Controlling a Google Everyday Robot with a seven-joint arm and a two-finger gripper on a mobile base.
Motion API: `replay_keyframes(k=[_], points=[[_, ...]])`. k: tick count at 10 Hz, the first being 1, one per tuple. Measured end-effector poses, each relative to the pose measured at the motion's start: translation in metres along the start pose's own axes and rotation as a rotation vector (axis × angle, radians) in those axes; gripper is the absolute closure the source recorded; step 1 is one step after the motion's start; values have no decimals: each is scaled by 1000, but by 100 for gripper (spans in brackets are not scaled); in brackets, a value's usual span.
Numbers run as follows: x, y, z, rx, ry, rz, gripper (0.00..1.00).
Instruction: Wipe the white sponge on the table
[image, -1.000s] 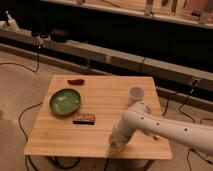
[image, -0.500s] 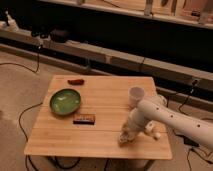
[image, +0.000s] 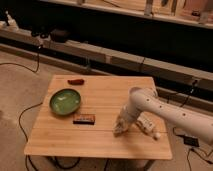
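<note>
Background: standing behind the green bowl (image: 65, 101), a long dark shelf run with cables trailing over the floor.
Tabletop (image: 100, 145): carrying the green bowl on its left part, planked and pale.
Tool (image: 120, 129): pressing down to the right of the green bowl and a little nearer the front edge, at the end of the white arm (image: 165, 112) reaching in from the right.
Grip: clenched; cannot tell whether grasping anything thin.
White sponge (image: 118, 133): apparently lying under the tool's tip, right of the green bowl, showing only as a pale bit against the wood; not certain.
White bottle (image: 147, 126): lying further right of the green bowl than the tool, just beside the arm.
Dark bar (image: 84, 119): lying just in front of the green bowl, between bowl and tool.
Red item (image: 76, 81): lying behind the green bowl near the far edge.
Risk, sweeping toward the green bowl: knocking the dark bar or nudging the bowl along.
Risk, sweeping away from the green bowl: catching the white bottle with the arm and rolling it off the right edge.
Risk, pressing too lightly: sliding off the sponge and rubbing bare wood.
Risk, pressing too hard: dragging or bunching the soft pad.
</note>
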Motion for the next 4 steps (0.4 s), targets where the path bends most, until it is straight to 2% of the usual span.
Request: replay_keyframes(k=[2, 4], points=[[-21, -19, 11, 3, -12, -30, 100], [-48, -26, 23, -10, -28, -75, 100]])
